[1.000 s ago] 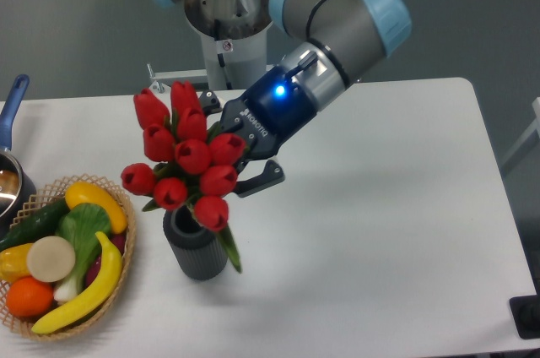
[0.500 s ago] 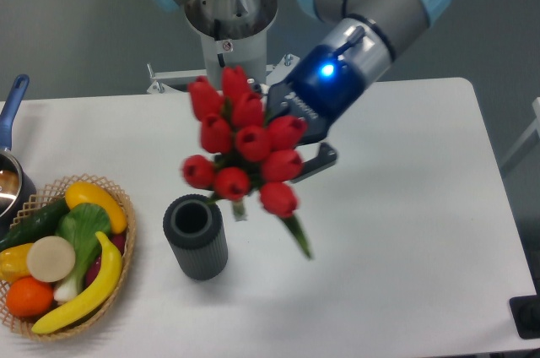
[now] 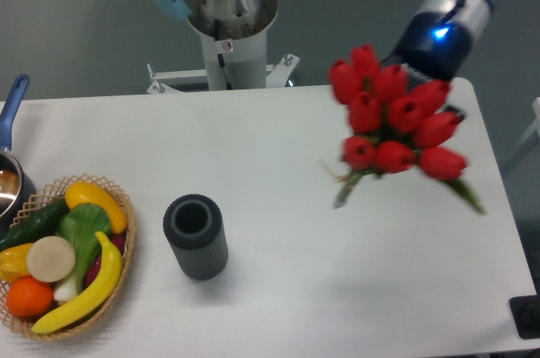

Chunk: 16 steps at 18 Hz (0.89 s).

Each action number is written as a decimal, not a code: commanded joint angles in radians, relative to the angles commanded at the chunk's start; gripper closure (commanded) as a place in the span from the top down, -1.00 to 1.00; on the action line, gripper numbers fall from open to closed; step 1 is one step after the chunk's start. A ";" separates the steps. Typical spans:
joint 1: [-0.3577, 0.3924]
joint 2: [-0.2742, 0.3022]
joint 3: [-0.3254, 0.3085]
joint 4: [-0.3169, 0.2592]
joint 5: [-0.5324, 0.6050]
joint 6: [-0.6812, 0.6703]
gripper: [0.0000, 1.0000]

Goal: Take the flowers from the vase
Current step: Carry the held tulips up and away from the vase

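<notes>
The flowers (image 3: 392, 122), a bunch of red tulip buds with green stems and leaves, hang in the air over the right side of the table. My gripper (image 3: 422, 92) is shut on them from behind; its fingers are mostly hidden by the blooms. The vase (image 3: 195, 236), a dark grey ribbed cylinder, stands upright and empty on the table at lower left, far from the bunch.
A wicker basket (image 3: 118, 278) of fruit and vegetables sits at the left edge. A pot with a blue handle (image 3: 10, 113) shows at far left. The robot base (image 3: 228, 20) stands behind the table. A dark object (image 3: 527, 316) is at the lower right corner.
The gripper has carried the flowers up out of the vase and well to the right. The vase stays in place, now empty.
</notes>
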 joint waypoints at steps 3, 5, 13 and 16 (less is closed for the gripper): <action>0.048 -0.005 -0.002 0.000 0.000 0.028 -0.05; 0.068 -0.008 -0.003 0.000 0.000 0.035 -0.05; 0.083 -0.069 0.003 0.000 0.003 0.077 -0.05; 0.100 -0.080 -0.002 0.000 0.011 0.097 -0.05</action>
